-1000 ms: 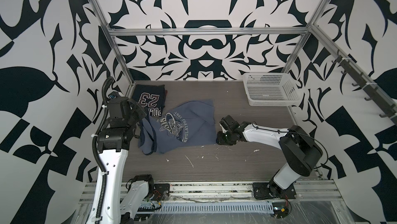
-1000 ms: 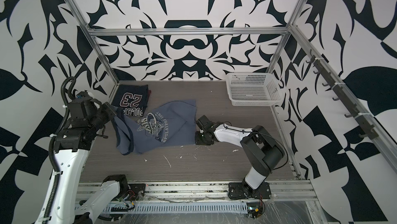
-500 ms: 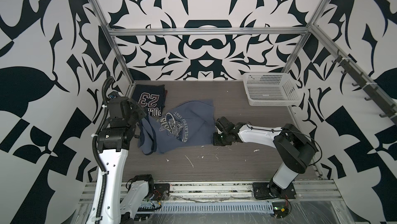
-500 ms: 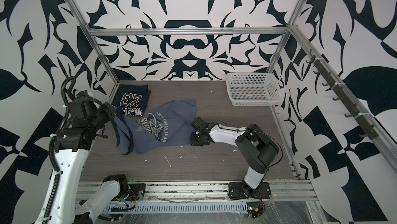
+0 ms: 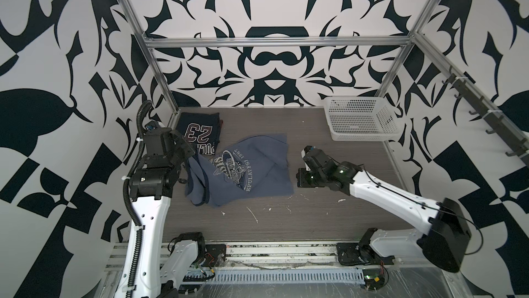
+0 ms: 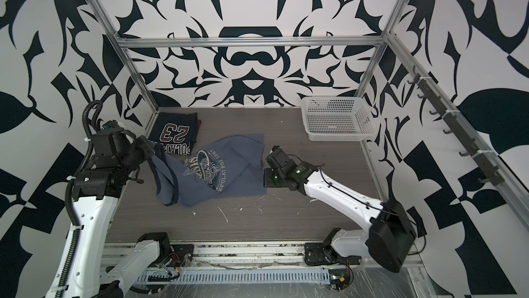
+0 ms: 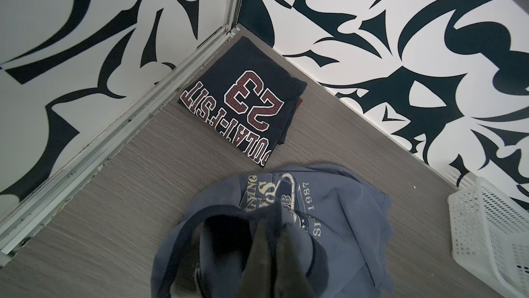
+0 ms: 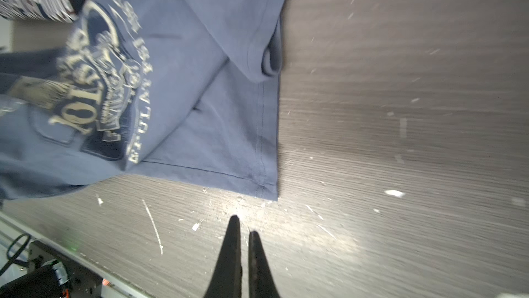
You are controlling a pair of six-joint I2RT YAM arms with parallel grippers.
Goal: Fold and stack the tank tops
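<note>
the navy tank top (image 5: 200, 132) with the red "23" lies folded flat in the upper left corner of the table (image 5: 315, 225) in both top views, tucked against the wall frame. the blue tank top (image 5: 257, 173) with the pale crest print sprawls just below it, left of centre, with a diagonal fold across its right half. its raised left edge hides part of the navy one's lettering in the top views. the left gripper (image 7: 275, 222) is pinched tight on the blue top near its dark-trimmed strap, at the shirt's left side. the cloth there lifts off the wood and drapes around the fingers. the right gripper (image 8: 244, 226) sits low over bare wood just right of the shirt, its fingers pressed together with nothing between them. the tips stop just short of the lower right hem corner, without touching it. a white basket (image 5: 360, 122) stands at the upper right of the table, well apart from both shirts.
</note>
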